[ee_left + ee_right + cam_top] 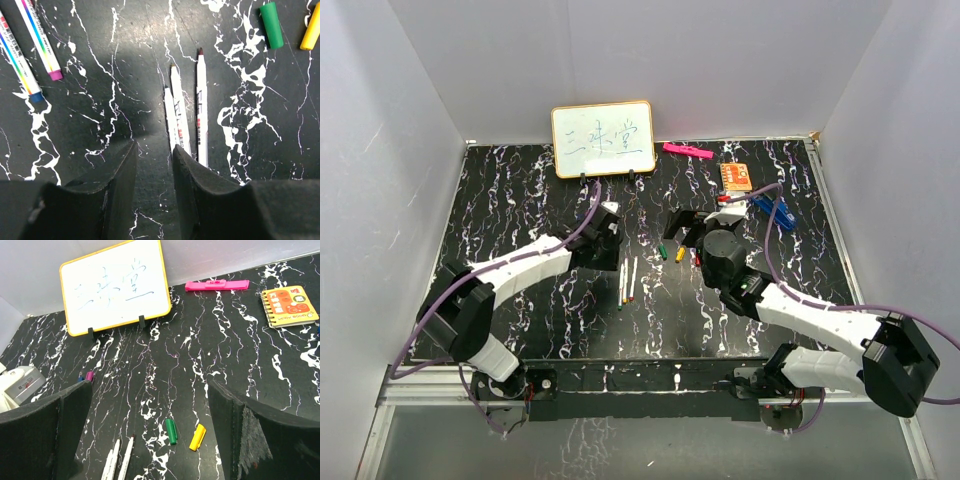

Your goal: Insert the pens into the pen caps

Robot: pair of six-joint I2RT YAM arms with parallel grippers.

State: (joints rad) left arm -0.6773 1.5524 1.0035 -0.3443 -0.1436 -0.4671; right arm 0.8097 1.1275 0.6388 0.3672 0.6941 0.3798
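1. Top view: the left gripper (607, 240) hovers just behind three uncapped pens (627, 281), which lie side by side mid-table. The right gripper (692, 232) hangs over the green cap (663, 248) and the yellow cap (681, 254). A whiteboard (603, 138) stands at the far edge.
2. Left wrist view: the left gripper (152, 162) has its fingers (192, 182) narrowly parted with nothing between them. The gap sits beside the pens (180, 110), not over them. Two of the barrels touch and the third lies just beside them.
3. Right wrist view: the right gripper (150, 390) is spread wide and empty. The green cap (171, 431) and the yellow cap (197, 437) lie near each other but apart.
4. Judgement: the step looks like a single-pen pickup. The left gripper should shift sideways to straddle one barrel only, and the lone outer pen is the easiest. Gripping mid-barrel would leave the tip free for capping.
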